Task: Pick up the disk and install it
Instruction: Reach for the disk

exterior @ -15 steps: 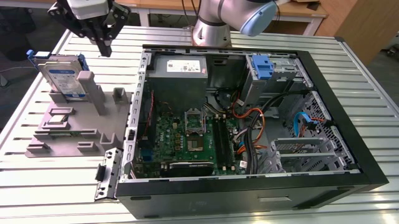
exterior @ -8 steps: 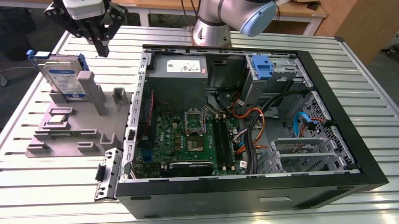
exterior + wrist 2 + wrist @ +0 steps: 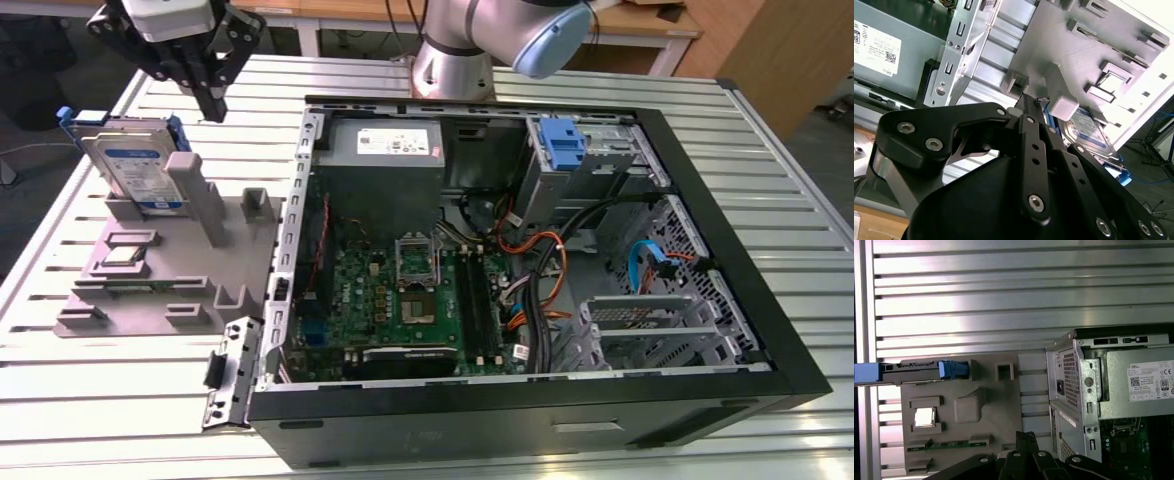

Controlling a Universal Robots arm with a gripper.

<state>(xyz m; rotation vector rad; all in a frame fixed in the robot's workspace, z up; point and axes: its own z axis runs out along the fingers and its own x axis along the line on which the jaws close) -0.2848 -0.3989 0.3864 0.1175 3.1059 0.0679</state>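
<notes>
The disk (image 3: 136, 165) is a silver-grey drive with a white-and-blue label in a blue carrier frame. It stands on edge in a slot of the grey fixture (image 3: 160, 280), at the exterior view's left. My gripper (image 3: 214, 110) hangs above the table just beyond the disk's far right corner, shut and holding nothing. In the first wrist view the disk (image 3: 919, 371) appears edge-on, well apart from the fingertips of the gripper (image 3: 1024, 437). The second wrist view has the gripper (image 3: 1030, 99) near a fixture post, with the disk (image 3: 1089, 131) behind it.
The open computer case (image 3: 747, 250) lies on the slatted metal table (image 3: 80, 400), to the right of the fixture. Inside are a grey power-supply box (image 3: 387, 150), a motherboard (image 3: 400, 290), cables and a blue bracket (image 3: 561, 145). A small chip (image 3: 124, 254) sits on the fixture.
</notes>
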